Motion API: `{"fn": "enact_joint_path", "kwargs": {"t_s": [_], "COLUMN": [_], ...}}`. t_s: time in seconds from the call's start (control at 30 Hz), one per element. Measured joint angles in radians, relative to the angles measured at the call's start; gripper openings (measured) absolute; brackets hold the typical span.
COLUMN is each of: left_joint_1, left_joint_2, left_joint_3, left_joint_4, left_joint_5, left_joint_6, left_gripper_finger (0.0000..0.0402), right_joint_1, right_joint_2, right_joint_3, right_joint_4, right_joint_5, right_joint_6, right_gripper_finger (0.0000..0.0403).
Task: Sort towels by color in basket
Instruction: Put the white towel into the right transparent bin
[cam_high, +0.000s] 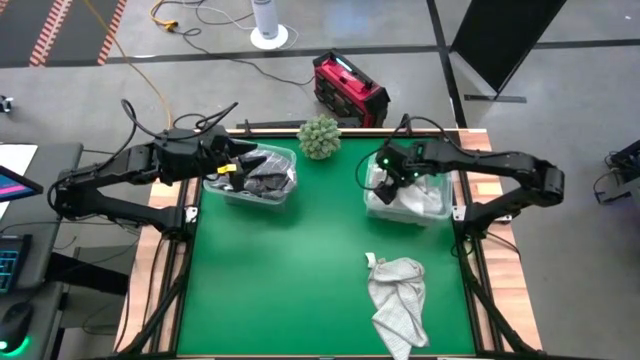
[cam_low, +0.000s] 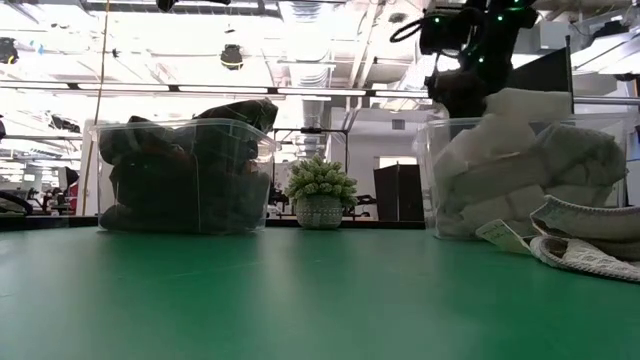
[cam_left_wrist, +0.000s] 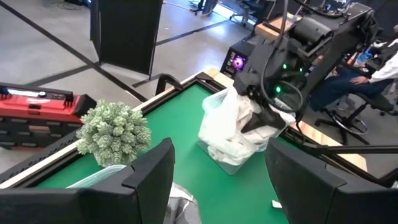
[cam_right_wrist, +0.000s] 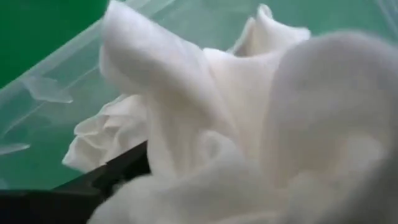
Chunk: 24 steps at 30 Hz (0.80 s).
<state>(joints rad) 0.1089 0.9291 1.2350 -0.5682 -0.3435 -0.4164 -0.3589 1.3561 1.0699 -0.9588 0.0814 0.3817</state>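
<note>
Towel first: a light grey towel (cam_high: 398, 300) lies crumpled on the green table (cam_high: 300, 280) at five o'clock, nearest the front edge. Further back at two o'clock, the right gripper (cam_high: 388, 178) is down in the right bin (cam_high: 372, 205), among white towels (cam_high: 420, 198); white cloth drapes across its dark finger, but whether it grips I cannot tell. Over at ten o'clock, the left gripper (cam_high: 232, 160) hovers above the left bin (cam_high: 282, 196) of dark towels (cam_high: 262, 176), fingers partly open. Beyond, a small plant (cam_high: 319, 137) sits at twelve.

Clear glossy plastic bins (cam_high: 436, 214); soft cloth towels (cam_high: 397, 300); matt green table (cam_high: 300, 270).
</note>
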Motion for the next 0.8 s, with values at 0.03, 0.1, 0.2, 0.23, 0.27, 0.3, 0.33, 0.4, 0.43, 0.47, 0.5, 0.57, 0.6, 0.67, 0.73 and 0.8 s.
{"fn": "enact_joint_path", "kwargs": {"t_s": [0.03,0.1,0.2,0.23,0.27,0.3,0.33,0.4,0.43,0.47,0.5,0.57,0.6,0.67,0.73,0.8], "left_joint_1": [0.0,0.0,0.0,0.0,0.0,0.0,0.0,0.0,0.0,0.0,0.0,0.0,0.0,0.0,0.0,0.0], "left_joint_2": [0.0,0.0,0.0,0.0,0.0,0.0,0.0,0.0,0.0,0.0,0.0,0.0,0.0,0.0,0.0,0.0], "left_joint_3": [0.0,0.0,0.0,0.0,0.0,0.0,0.0,0.0,0.0,0.0,0.0,0.0,0.0,0.0,0.0,0.0], "left_joint_4": [0.0,0.0,0.001,0.001,0.001,0.001,0.001,0.0,0.0,0.0,0.0,-0.001,-0.001,-0.001,-0.002,-0.002], "left_joint_5": [0.003,0.009,0.012,0.014,0.015,0.015,0.017,0.017,0.017,0.017,0.017,0.017,0.017,0.017,0.017,0.023], "left_joint_6": [-0.003,-0.005,-0.006,-0.007,-0.007,-0.007,-0.007,-0.007,-0.006,-0.003,0.001,0.005,0.006,0.008,0.008,0.008], "left_gripper_finger": [0.024,0.024,0.024,0.024,0.024,0.024,0.024,0.024,0.024,0.024,0.024,0.024,0.024,0.024,0.024,0.024], "right_joint_1": [-0.005,-0.011,-0.011,-0.011,-0.011,-0.011,-0.011,-0.011,-0.011,-0.011,-0.011,-0.011,-0.008,-0.007,-0.011,-0.025], "right_joint_2": [-0.001,-0.011,-0.024,-0.028,-0.034,-0.041,-0.048,-0.064,-0.072,-0.081,-0.091,-0.116,-0.135,-0.177,-0.227,-0.281], "right_joint_3": [0.014,0.04,0.087,0.105,0.122,0.139,0.155,0.184,0.191,0.197,0.201,0.208,0.209,0.21,0.21,0.21], "right_joint_4": [-0.024,-0.062,-0.104,-0.12,-0.137,-0.155,-0.169,-0.187,-0.194,-0.195,-0.193,-0.188,-0.183,-0.155,-0.116,-0.089], "right_joint_5": [-0.006,-0.02,-0.027,-0.027,-0.029,-0.03,-0.03,-0.03,-0.03,-0.03,-0.032,-0.042,-0.048,-0.072,-0.092,-0.094], "right_joint_6": [0.01,0.015,0.032,0.04,0.051,0.066,0.081,0.122,0.144,0.165,0.185,0.221,0.235,0.258,0.278,0.301], "right_gripper_finger": [0.0376,0.0392,0.0391,0.0389,0.0386,0.0385,0.0385,0.0385,0.0385,0.0385,0.0385,0.0384,0.0383,0.038,0.0378,0.0377]}}
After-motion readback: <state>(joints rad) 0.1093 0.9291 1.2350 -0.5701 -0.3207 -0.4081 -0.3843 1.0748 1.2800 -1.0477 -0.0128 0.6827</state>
